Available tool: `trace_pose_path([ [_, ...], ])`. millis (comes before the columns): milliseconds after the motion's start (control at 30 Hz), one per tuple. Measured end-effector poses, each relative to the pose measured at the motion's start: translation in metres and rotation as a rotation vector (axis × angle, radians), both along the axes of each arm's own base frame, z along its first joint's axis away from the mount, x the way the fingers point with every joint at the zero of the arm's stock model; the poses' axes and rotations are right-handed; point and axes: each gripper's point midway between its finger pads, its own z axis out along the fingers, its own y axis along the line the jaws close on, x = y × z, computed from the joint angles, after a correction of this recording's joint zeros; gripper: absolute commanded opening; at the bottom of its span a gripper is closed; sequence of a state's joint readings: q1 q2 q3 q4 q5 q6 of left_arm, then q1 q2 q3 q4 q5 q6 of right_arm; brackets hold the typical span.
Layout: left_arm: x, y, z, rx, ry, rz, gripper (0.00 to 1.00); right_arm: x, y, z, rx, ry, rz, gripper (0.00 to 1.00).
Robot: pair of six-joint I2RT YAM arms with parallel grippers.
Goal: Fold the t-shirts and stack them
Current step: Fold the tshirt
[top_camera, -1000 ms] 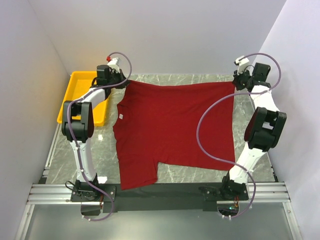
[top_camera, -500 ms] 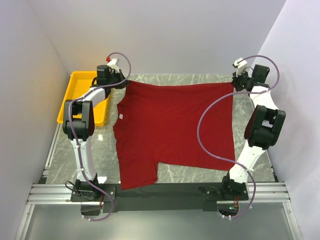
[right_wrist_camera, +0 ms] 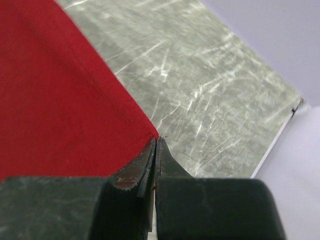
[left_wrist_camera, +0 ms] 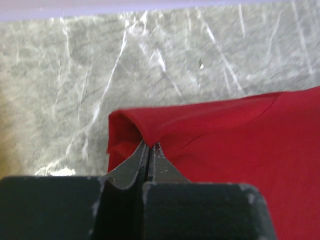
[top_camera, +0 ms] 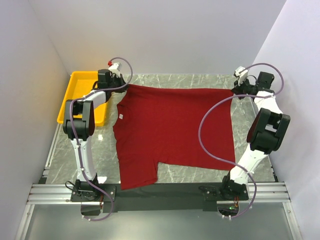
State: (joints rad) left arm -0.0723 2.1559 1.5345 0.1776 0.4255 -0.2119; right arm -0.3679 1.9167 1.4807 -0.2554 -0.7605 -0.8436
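The dark red t-shirt [top_camera: 170, 130] lies spread on the marble table, neck to the left, with its white label [top_camera: 120, 117] showing. One sleeve points to the near left. My left gripper [top_camera: 126, 86] is shut on the shirt's far left corner. In the left wrist view the closed tips [left_wrist_camera: 150, 146] pinch a raised fold of the cloth [left_wrist_camera: 240, 145]. My right gripper [top_camera: 235, 90] is shut on the far right corner. In the right wrist view its tips [right_wrist_camera: 156, 141] meet at the corner of the cloth [right_wrist_camera: 60, 100].
A yellow bin [top_camera: 75, 95] stands at the far left beside the left arm. Walls close in behind and on both sides. Bare marble [top_camera: 100, 150] shows left of the shirt and a narrow strip [top_camera: 250, 145] to its right. The right arm's cable loops over the shirt.
Both grippers have drawn the shirt's far edge a little toward the near side. The right wrist has swung outward to the right. The rest of the shirt has not shifted.
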Motion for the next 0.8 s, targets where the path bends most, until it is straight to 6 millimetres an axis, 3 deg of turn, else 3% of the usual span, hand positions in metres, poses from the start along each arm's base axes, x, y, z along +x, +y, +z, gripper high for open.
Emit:
trace_pose_path([
  [133, -0.006, 0.002, -0.003, 0.032, -0.016, -0.011, 0.01, -0.011, 0.003, 0.003, -0.039, -0.031, 0.109, 0.0],
  [367, -0.01, 0.002, 0.016, 0.056, -0.097, -0.038, 0.01, -0.025, 0.012, -0.006, -0.109, -0.046, 0.244, 0.0],
  [533, -0.013, 0.001, 0.016, 0.069, -0.116, -0.056, 0.01, -0.032, 0.013, -0.016, -0.145, -0.042, 0.285, 0.0],
  [800, -0.016, 0.001, 0.009, 0.098, -0.112, -0.071, 0.01, -0.022, 0.005, -0.013, -0.171, -0.064, 0.245, 0.0],
])
